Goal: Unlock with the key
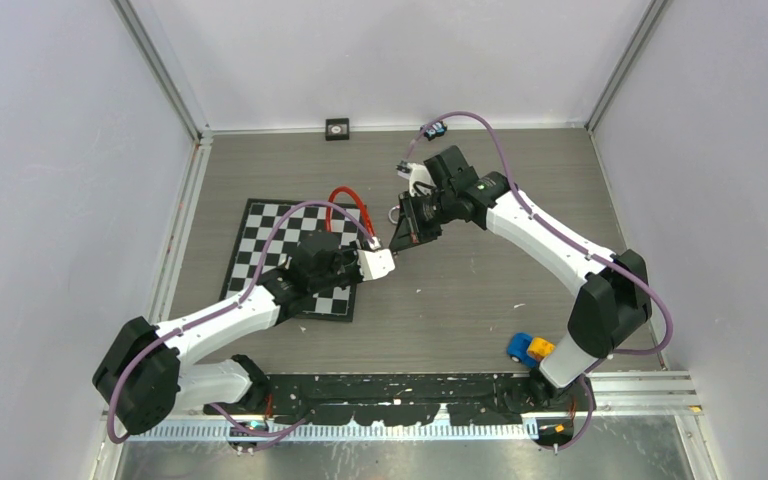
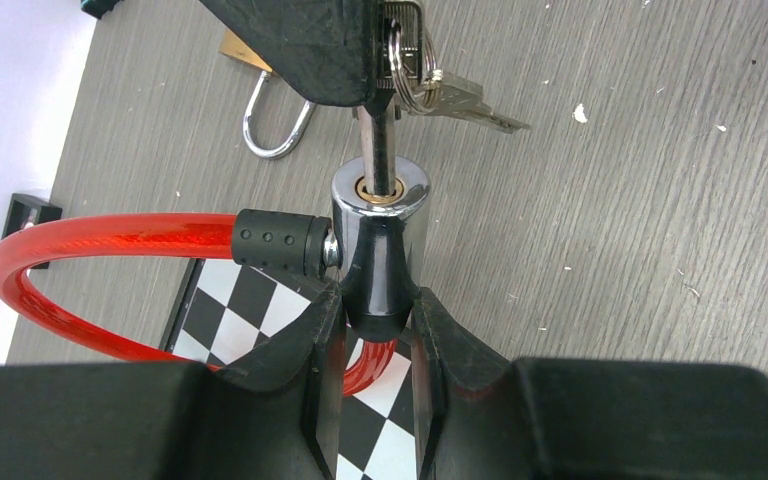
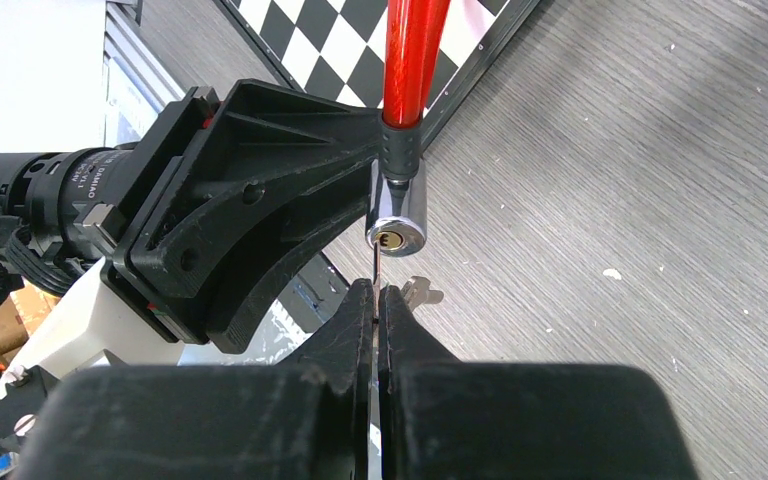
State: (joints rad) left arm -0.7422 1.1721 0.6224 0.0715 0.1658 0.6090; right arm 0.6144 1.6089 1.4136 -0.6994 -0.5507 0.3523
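A red cable lock (image 1: 345, 203) lies over the chessboard mat. My left gripper (image 2: 378, 312) is shut on the black end of its chrome barrel (image 2: 380, 210) and holds it off the table. My right gripper (image 3: 376, 296) is shut on the key (image 3: 375, 268), edge-on between its fingers. The key's blade (image 2: 376, 150) enters the brass keyhole at the barrel's end. A ring with spare keys (image 2: 460, 98) hangs beside the right fingers. From above, the two grippers meet nose to nose near the mat's right edge, with the right gripper (image 1: 407, 232) just beyond the left gripper (image 1: 380, 258).
A black-and-white chessboard mat (image 1: 265, 245) lies under the left arm. A brass padlock (image 2: 260, 95) with a steel shackle rests on the table beyond the barrel. A blue-and-yellow toy car (image 1: 528, 348) sits near the right arm's base. A small black square (image 1: 337, 128) lies by the back wall.
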